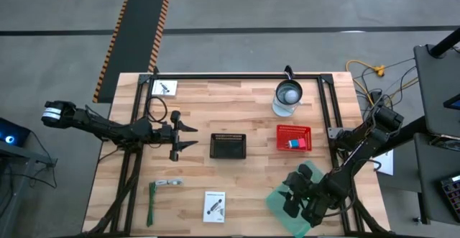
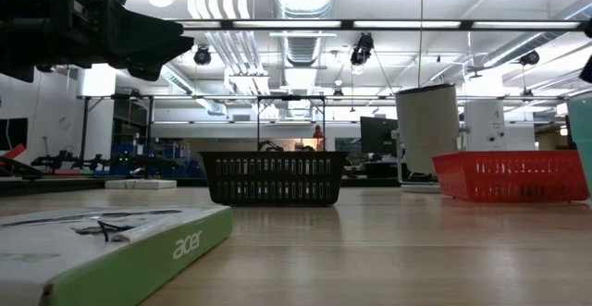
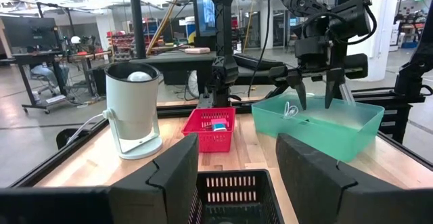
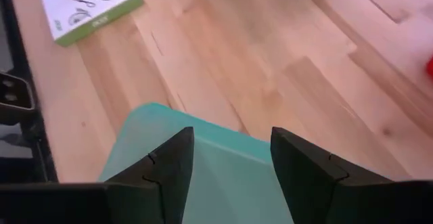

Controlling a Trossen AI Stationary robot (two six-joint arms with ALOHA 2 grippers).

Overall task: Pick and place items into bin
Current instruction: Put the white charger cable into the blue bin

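Over the teal bin at the table's near right corner you see the right gripper hanging with its fingers spread and nothing between them; a small white coiled piece lies inside the bin below it. Left gripper hovers just beside the black basket at mid-table, its fingers likewise parted and empty.

Items not yet binned, as you can judge from above: the white Acer box and the green strip tool near the front edge, a small pale object next to the strip, a white card at the far left corner, and a small blue-and-pink piece in the red basket.

Risks to watch:
- Lowering the right arm may strike the bin's rim, since the bin sits at the table edge and could be pushed off.
- A flat box or thin strip offers little for the fingers to catch; a shallow grasp may slip.
- Reaching the left arm forward risks clipping the black basket or the white cylindrical device.
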